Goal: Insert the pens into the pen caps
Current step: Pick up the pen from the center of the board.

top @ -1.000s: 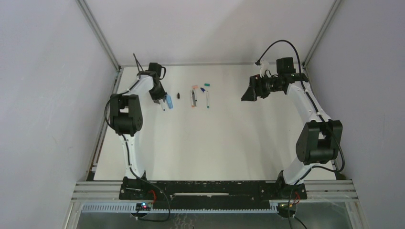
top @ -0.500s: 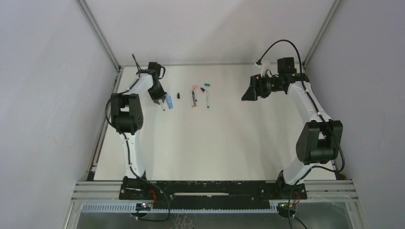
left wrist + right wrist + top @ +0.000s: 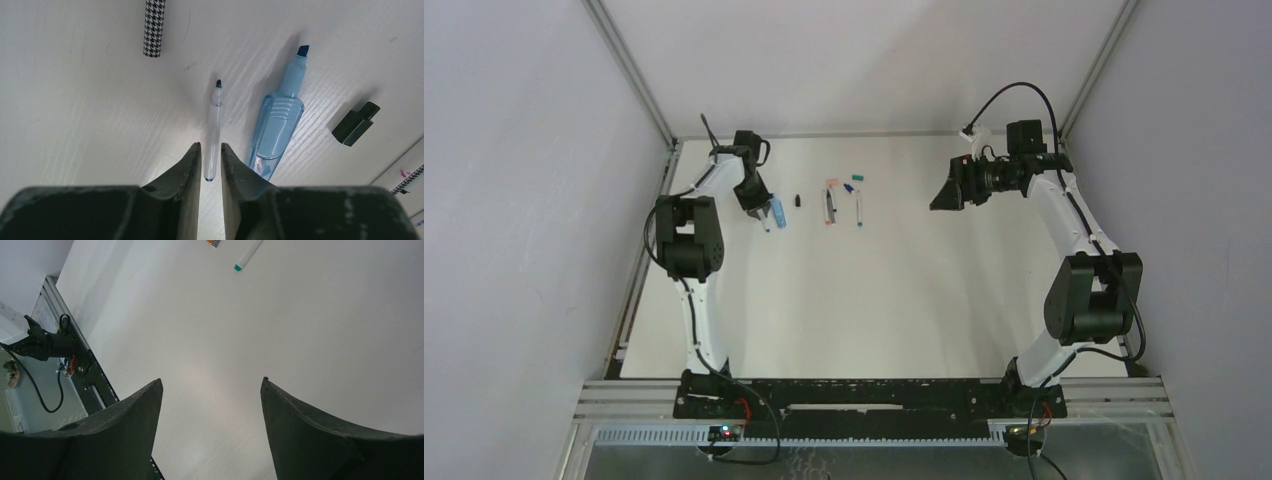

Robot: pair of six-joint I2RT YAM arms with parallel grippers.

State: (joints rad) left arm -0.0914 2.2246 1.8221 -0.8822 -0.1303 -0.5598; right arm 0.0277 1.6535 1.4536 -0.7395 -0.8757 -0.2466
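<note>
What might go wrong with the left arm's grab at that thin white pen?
The left gripper straddles only the tail end of the thin pen, so the pen may pivot or slip out when lifted. The light-blue highlighter lies close beside it, so the jaw on that side could nudge it, perhaps towards the black cap.

No text, brand or number can be read anywhere. A pink mark on another, patterned pen (image 3: 395, 172), lower right of the left wrist view, may be print, too blurred to tell.
</note>
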